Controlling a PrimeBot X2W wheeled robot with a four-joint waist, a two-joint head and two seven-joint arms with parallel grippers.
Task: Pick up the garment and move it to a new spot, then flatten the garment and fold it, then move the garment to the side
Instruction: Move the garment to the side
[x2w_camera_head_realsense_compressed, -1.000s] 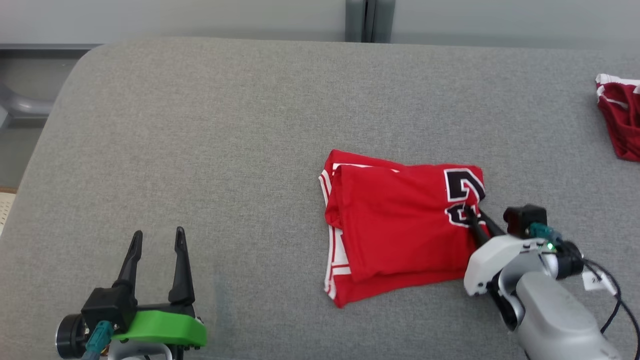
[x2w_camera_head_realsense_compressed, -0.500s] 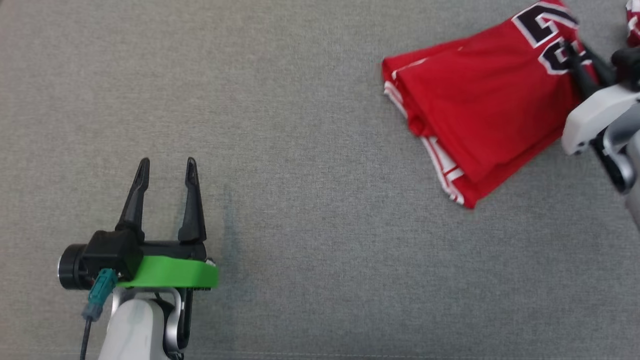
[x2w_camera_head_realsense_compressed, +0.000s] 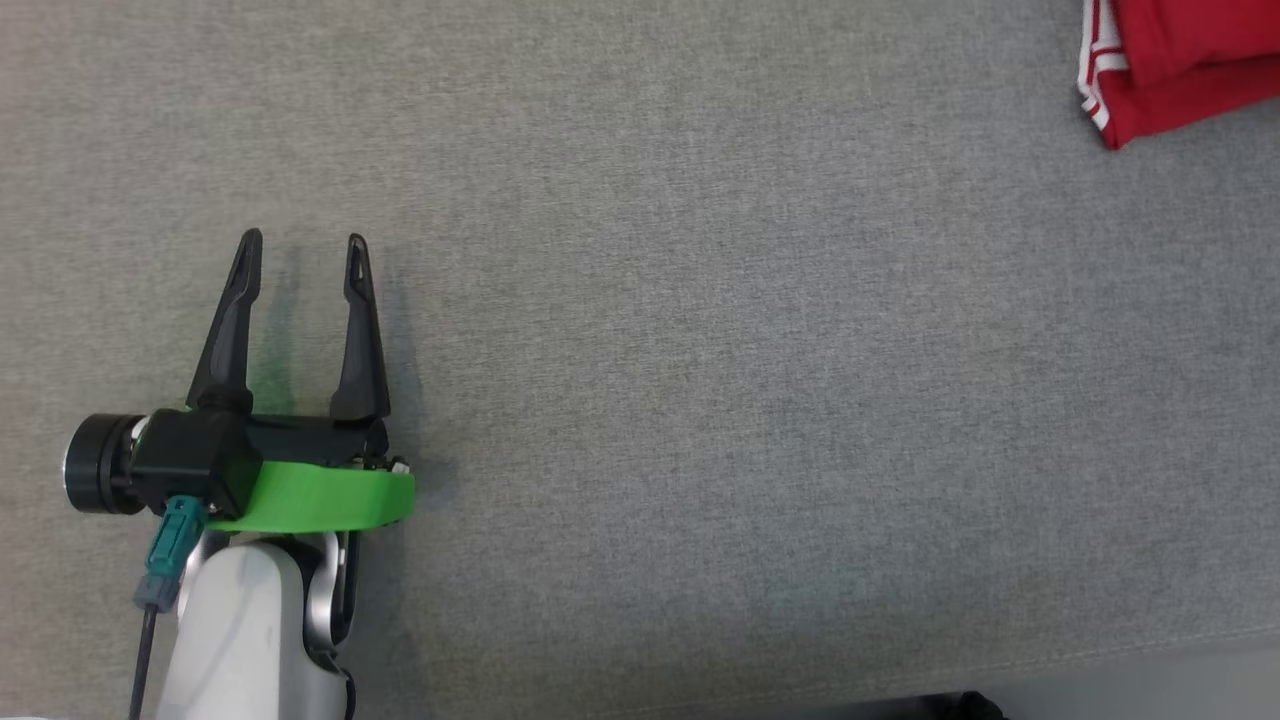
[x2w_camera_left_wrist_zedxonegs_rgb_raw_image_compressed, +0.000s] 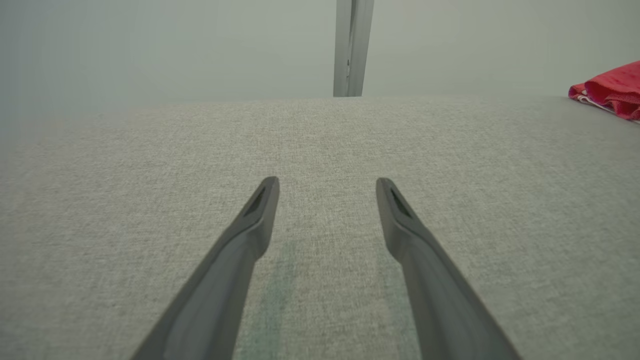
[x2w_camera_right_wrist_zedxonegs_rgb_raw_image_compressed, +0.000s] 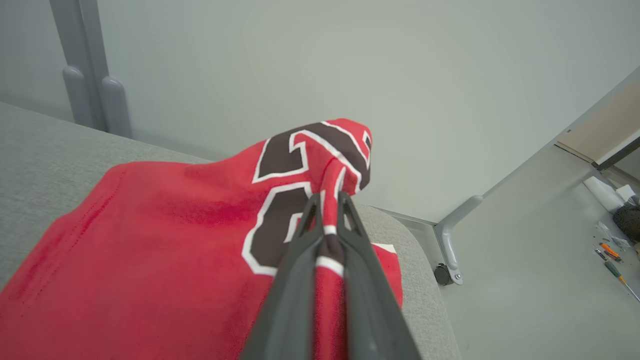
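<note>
One grey surface (x2w_camera_head_realsense_compressed: 700, 400), garment (x2w_camera_head_realsense_compressed: 1190, 60), pale wall (x2w_camera_right_wrist_zedxonegs_rgb_raw_image_compressed: 280, 60)

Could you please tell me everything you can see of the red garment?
The red garment is a smooth, jersey-like knit with white trim and a large dark numeral outlined in white. Folded into layers, it mostly rests on the grey padded surface near a rounded corner. The right gripper is shut on a pinched ridge at the numeral end, which stands raised. The head view shows its white-striped corner at top right.
</note>
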